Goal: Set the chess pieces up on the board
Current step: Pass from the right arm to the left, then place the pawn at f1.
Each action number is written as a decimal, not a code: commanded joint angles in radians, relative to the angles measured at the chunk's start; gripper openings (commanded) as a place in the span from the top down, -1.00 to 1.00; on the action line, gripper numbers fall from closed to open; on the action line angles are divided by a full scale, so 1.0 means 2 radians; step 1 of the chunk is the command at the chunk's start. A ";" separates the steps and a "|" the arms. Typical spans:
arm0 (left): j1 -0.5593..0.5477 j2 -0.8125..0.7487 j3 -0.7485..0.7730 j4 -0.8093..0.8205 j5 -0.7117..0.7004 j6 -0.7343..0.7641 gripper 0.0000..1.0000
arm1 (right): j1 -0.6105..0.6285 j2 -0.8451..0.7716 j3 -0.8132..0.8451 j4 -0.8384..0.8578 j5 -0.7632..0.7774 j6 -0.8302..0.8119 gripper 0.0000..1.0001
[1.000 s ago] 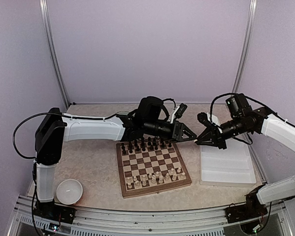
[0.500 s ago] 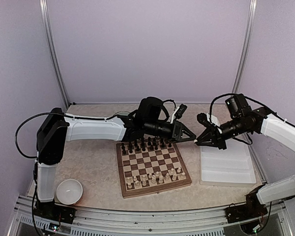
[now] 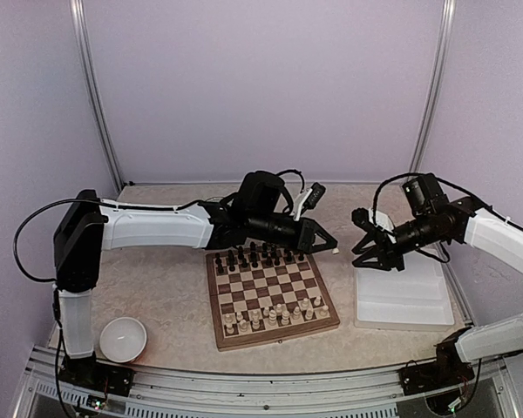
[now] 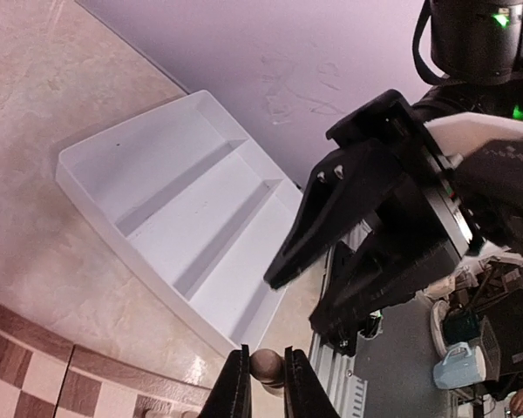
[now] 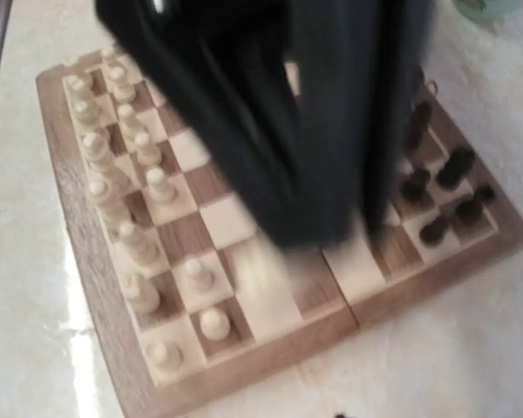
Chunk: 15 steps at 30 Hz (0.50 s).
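Grip: we are clamping left gripper (image 4: 263,383) on chess piece (image 4: 268,364), lower centre, just past board (image 4: 35,383) corner | right gripper (image 3: 371,249) is hanging open | light, stiff, smooth; we are favouring its neck.

White shells (image 3: 157,228), black joints (image 3: 263,196) (looping cables (image 3: 17,246))

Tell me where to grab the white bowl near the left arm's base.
Take the white bowl by its rim, coming straight down with one pincer finger inside and one outside. It sits upright, mouth open upward, and its round body looks too wide to span.
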State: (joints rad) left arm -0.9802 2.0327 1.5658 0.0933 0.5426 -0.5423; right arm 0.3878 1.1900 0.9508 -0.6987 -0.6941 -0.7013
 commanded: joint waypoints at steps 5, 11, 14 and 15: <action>-0.022 -0.097 -0.087 -0.045 -0.168 0.193 0.74 | -0.086 -0.022 -0.074 0.076 0.020 0.039 0.30; -0.039 -0.114 -0.135 -0.044 -0.224 0.240 0.75 | -0.104 -0.019 -0.104 0.120 0.037 0.054 0.29; -0.039 -0.114 -0.152 -0.039 -0.222 0.246 0.75 | -0.109 -0.021 -0.109 0.125 0.045 0.053 0.29; -0.040 -0.112 -0.155 -0.039 -0.224 0.247 0.75 | -0.111 -0.020 -0.111 0.126 0.045 0.053 0.29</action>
State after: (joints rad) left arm -1.0630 1.8290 1.2896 0.0166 0.1524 -0.1162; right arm 0.1856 1.1648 0.7433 -0.5053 -0.6262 -0.6121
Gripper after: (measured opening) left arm 0.131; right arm 0.356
